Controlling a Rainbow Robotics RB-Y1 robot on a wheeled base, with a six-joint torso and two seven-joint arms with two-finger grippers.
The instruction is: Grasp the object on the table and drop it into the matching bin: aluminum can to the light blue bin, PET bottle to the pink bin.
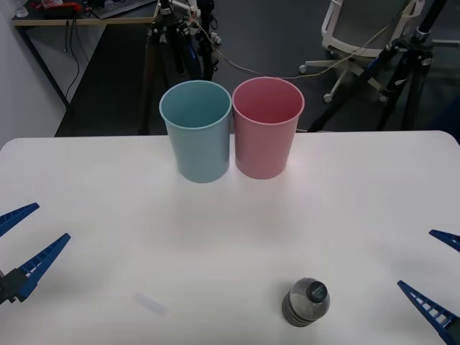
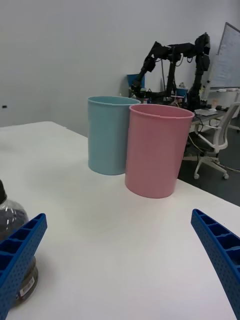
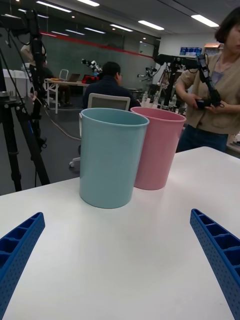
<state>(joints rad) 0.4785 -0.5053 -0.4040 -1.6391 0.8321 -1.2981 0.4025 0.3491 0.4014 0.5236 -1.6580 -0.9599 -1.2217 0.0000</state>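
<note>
A small clear PET bottle (image 1: 306, 302) with a dark cap stands upright near the front edge of the white table (image 1: 108, 208), right of centre. In the right wrist view the bottle (image 2: 12, 235) shows partly behind one blue finger. The light blue bin (image 1: 196, 131) and the pink bin (image 1: 267, 127) stand side by side at the back middle, touching or nearly so. My right gripper (image 1: 440, 279) is open at the table's right front, to the right of the bottle. At the left edge my left gripper (image 1: 27, 243) is open and holds nothing.
Tripods, cables and an office chair (image 1: 363, 32) stand on the dark floor behind the table. A small pale smudge (image 1: 151, 304) marks the tabletop at the front left of the bottle.
</note>
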